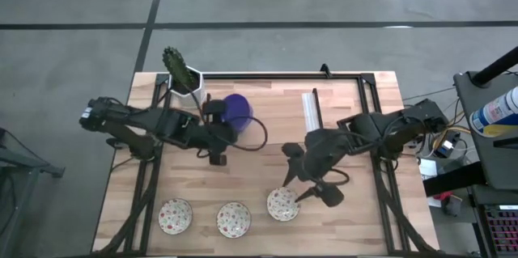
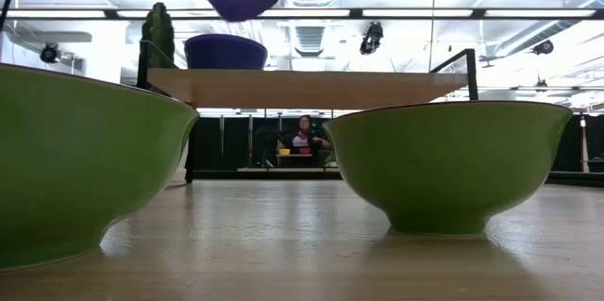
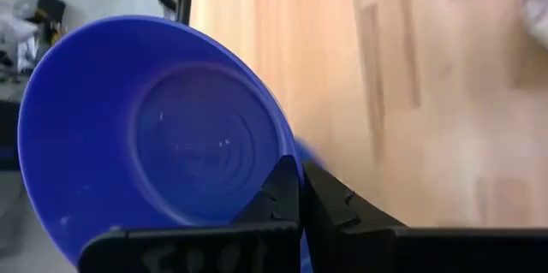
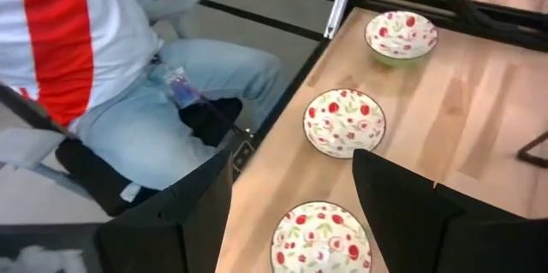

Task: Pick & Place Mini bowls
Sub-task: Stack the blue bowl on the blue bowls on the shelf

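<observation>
Above the counter the left hand pinches a blue bowl by its thin rim, likely light, stiff and slippery, while the right hand hangs open.

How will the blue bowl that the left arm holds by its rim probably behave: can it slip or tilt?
The blue bowl is pinched at one rim point by the left gripper, so it may swing or tilt. Its surface looks smooth and glossy, so it could slip. It seems rigid, keeping its round shape, and probably light.
</observation>
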Action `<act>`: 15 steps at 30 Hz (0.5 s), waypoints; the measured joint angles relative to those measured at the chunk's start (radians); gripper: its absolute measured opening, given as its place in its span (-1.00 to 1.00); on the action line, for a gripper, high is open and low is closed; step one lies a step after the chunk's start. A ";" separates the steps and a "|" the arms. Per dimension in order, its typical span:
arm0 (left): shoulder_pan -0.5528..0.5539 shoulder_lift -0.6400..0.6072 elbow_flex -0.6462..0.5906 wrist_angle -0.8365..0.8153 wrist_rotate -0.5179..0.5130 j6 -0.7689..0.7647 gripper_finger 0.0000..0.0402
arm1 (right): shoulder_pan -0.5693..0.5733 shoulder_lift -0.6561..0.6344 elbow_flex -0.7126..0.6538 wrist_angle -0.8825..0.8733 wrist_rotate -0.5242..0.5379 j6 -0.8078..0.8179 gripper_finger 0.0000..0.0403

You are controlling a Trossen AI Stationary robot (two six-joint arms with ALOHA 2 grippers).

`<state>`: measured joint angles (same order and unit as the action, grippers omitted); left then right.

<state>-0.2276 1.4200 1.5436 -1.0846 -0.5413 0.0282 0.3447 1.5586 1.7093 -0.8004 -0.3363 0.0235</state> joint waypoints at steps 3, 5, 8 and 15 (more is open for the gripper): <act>0.036 0.025 0.000 -0.048 0.015 0.017 -1.00 | 0.003 0.000 -0.011 0.001 -0.002 0.001 0.18; 0.060 0.043 0.000 -0.072 0.045 0.019 -1.00 | 0.004 0.000 -0.019 -0.001 -0.005 0.000 0.18; 0.088 0.066 0.006 -0.097 0.079 0.020 -1.00 | 0.001 0.000 -0.031 -0.003 -0.003 0.000 0.18; 0.120 0.089 0.016 -0.149 0.138 0.021 -1.00 | 0.003 0.000 -0.036 -0.005 -0.003 0.003 0.18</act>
<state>-0.1074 1.5089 1.5593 -1.2331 -0.4034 0.0494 0.3477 1.5589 1.6730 -0.8055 -0.3397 0.0269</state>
